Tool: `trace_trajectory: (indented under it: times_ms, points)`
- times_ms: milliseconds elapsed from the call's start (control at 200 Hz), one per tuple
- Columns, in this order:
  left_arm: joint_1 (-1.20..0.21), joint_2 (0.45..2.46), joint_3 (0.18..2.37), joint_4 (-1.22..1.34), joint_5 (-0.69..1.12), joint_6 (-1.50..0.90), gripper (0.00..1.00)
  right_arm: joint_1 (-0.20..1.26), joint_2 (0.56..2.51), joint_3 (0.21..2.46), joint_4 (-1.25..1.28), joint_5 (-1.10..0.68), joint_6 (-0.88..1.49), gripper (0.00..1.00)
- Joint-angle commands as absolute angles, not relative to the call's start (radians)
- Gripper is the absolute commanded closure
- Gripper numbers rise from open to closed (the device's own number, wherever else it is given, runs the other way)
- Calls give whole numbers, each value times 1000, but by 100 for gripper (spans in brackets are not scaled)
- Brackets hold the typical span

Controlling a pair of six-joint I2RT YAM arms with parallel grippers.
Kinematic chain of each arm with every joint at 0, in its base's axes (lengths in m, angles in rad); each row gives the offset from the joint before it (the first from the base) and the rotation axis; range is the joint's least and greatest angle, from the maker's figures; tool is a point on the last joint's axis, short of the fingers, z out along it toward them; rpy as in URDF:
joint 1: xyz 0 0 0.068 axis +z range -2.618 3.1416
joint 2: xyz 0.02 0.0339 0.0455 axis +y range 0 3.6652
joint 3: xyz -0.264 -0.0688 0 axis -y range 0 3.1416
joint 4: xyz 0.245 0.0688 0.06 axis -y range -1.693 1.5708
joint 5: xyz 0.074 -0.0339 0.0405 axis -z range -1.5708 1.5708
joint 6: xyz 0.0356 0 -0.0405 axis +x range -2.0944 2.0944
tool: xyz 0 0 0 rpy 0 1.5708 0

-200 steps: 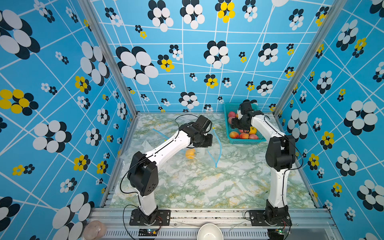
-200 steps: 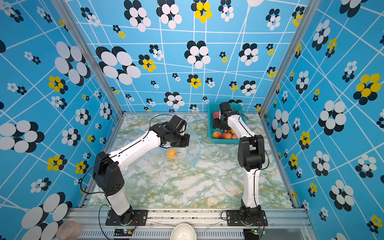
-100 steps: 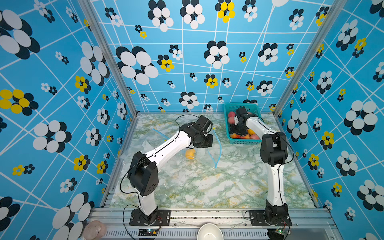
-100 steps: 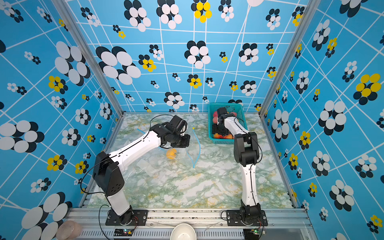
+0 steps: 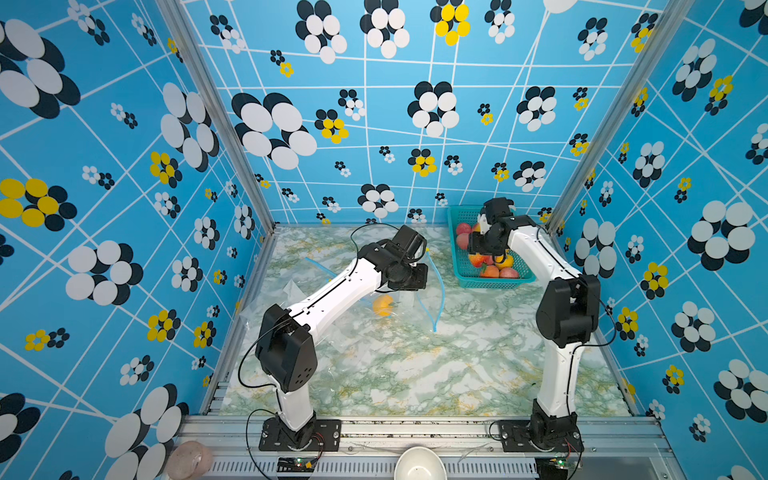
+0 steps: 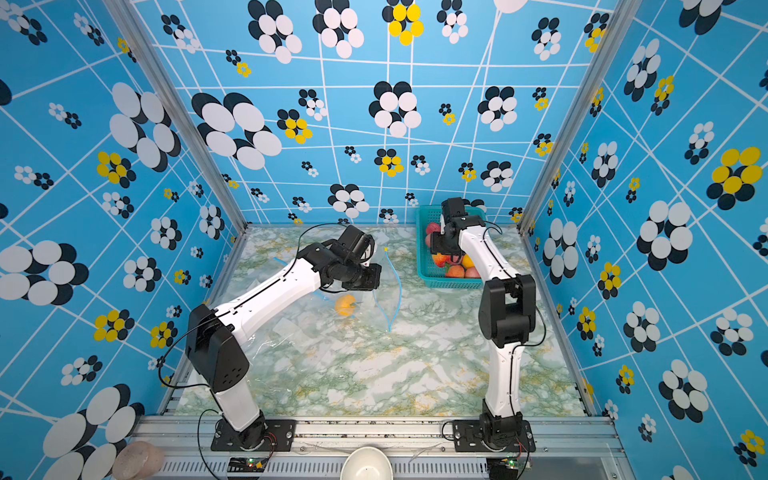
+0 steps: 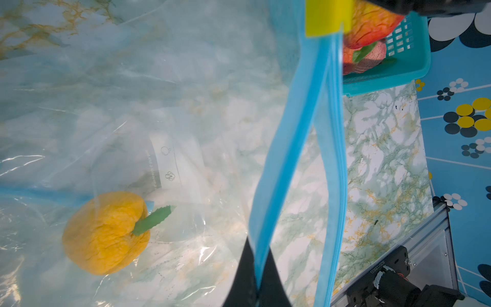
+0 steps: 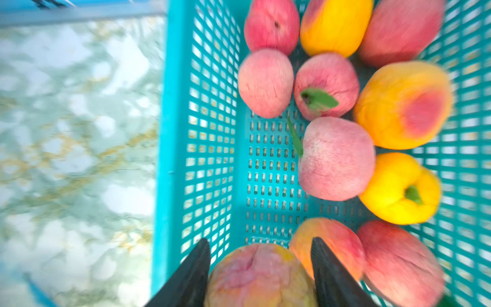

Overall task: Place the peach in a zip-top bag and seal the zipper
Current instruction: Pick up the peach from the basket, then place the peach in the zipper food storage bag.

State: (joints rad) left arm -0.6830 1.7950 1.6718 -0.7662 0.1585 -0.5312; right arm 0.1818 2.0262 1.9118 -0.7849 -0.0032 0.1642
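While the left gripper pinches the zip-top bag lip, the right gripper clasps a peach in the two-o'clock basket; crowding fruit may knock it loose.

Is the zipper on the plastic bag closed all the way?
No, the left gripper pinches one blue zipper strip while the other strip bows away, leaving the bag open.

The left arm reaches forward and inward, wrist raised. The left gripper is pinched tight on the zipper strip. The right arm stretches far forward. The right gripper points down, its fingers apart astride a peach; contact is unclear.
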Motion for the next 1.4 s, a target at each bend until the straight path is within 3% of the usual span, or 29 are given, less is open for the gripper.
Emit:
trace_trajectory:
  times_ms: [0, 220, 460, 680, 870, 1045, 1250, 1395]
  points:
    - [-683, 1813, 1694, -769, 181, -527, 100, 182, 1906, 1852, -801, -22, 165, 39]
    - [-660, 1813, 1671, -713, 248, -567, 100, 252, 1610, 1534, -589, -283, 296, 38]
    - [-645, 1810, 1665, -681, 291, -600, 100, 387, 1457, 1226, -246, -505, 570, 38]
    - [-646, 1785, 1641, -664, 302, -614, 100, 487, 1451, 1124, -105, -501, 690, 39]
    - [-644, 1761, 1619, -680, 265, -607, 100, 481, 1407, 1123, -176, -423, 681, 40]
    - [-644, 1757, 1587, -651, 276, -631, 100, 477, 1323, 1142, -187, -458, 748, 40]
    - [-645, 1773, 1587, -610, 319, -664, 100, 513, 1280, 1034, -32, -471, 876, 39]
    - [-646, 1762, 1592, -582, 367, -693, 100, 512, 1342, 889, 232, -456, 998, 40]
